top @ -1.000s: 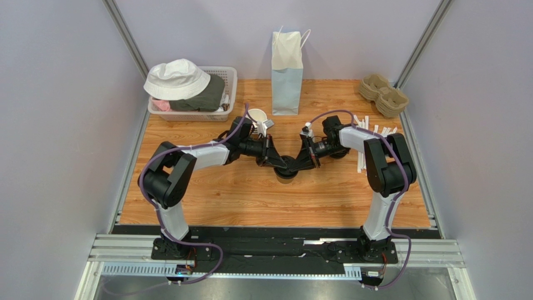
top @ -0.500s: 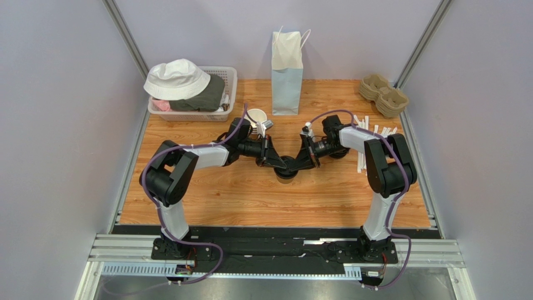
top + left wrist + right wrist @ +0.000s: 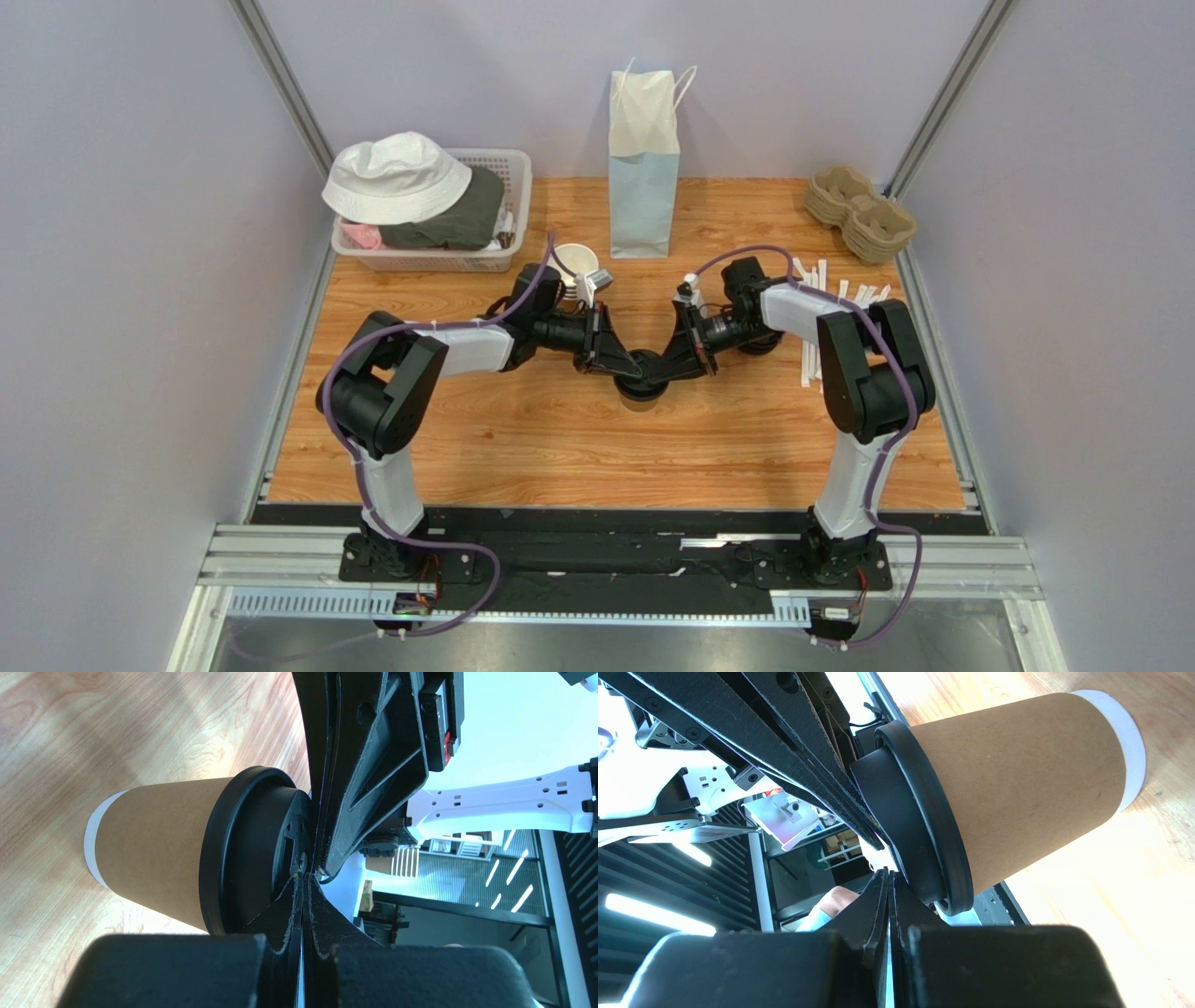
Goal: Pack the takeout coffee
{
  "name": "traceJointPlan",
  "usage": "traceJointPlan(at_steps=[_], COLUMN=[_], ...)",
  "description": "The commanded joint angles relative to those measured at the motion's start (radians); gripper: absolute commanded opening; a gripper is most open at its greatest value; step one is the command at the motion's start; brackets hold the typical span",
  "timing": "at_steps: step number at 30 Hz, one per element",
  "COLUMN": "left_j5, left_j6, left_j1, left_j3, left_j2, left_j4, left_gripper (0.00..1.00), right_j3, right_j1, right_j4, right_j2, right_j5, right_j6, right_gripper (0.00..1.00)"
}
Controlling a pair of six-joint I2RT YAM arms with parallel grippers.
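The left arm [image 3: 382,399] has slid its bend a little to the right at the lower left of the top view. Everything else sits as before.

From the top, the takeout coffee [image 3: 643,388] stands in the middle of the wooden table [image 3: 561,448]. Only its dark top and a bit of its brown side show. The left gripper [image 3: 631,367] and the right gripper [image 3: 665,367] meet right over it. A white paper bag [image 3: 644,161] stands upright at the top middle. A basket [image 3: 512,210] with a white hat [image 3: 396,175] sits at the upper left. An open paper cup [image 3: 577,259] is near the left wrist. Cup trays [image 3: 859,210] lie at the upper right, with white sticks [image 3: 828,301] below them.

In the left wrist view, the brown cup fills the middle left and its black lid [image 3: 242,847] points right. The left fingers are pinched tight together with nothing between them. Their tips touch the lid's top.

In the right wrist view, the cup fills the upper right. The right fingers are pinched together too, holding nothing, with their tips at the lid's rim.
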Motion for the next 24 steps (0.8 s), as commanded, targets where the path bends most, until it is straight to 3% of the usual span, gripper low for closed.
traceJointPlan(at_steps=[1,13,20,22,24], left_j5=[-0.161,-0.071,-0.089,-0.111,-0.167], left_j6=[0.119,0.101,0.141,0.158,0.173], left_j1=[0.011,-0.007,-0.018,-0.013,-0.009], left_j3=[-0.060,0.049,0.119,0.127,0.118], left_j2=[0.082,-0.030,-0.121,-0.147,-0.208], left_j4=[-0.192,-0.123,-0.165,-0.204,-0.249], left_gripper=[0.00,0.00,0.00,0.03,0.18], right_j3=[-0.033,0.029,0.062,0.071,0.082], right_j1=[0.000,0.013,0.024,0.010,-0.008], right_j4=[0.055,0.049,0.051,0.023,-0.009], right_j2=[0.083,-0.058,-0.205,-0.227,-0.241], right_j5=[0.300,0.125,0.056,0.065,0.105], right_j6=[-0.034,-0.015,0.017,0.006,-0.024], right_gripper=[0.04,0.06,0.12,0.14,0.16])
